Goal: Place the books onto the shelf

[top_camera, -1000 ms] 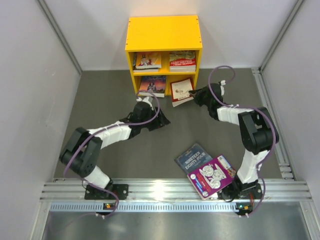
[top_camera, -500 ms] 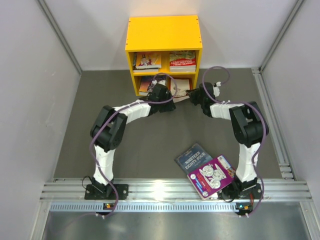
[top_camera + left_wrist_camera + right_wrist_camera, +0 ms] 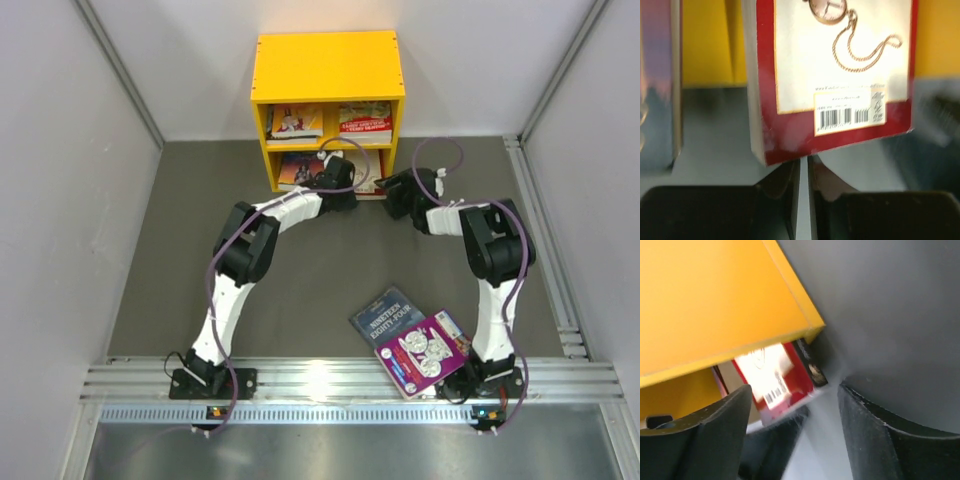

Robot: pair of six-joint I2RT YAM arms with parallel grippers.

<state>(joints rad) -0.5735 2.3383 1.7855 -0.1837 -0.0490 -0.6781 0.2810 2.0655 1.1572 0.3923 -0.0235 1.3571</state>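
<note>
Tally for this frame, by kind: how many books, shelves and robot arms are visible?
Books in the shelf: 5
Books on the table: 2
Shelf: 1
Robot arms: 2
Total: 10

Book [image 3: 840, 75] in shelf [image 3: 328, 65], lower-right compartment

Yellow shelf [image 3: 327, 65], red book [image 3: 840, 65] with cream panel, purple book [image 3: 425, 350] with white circles
</note>
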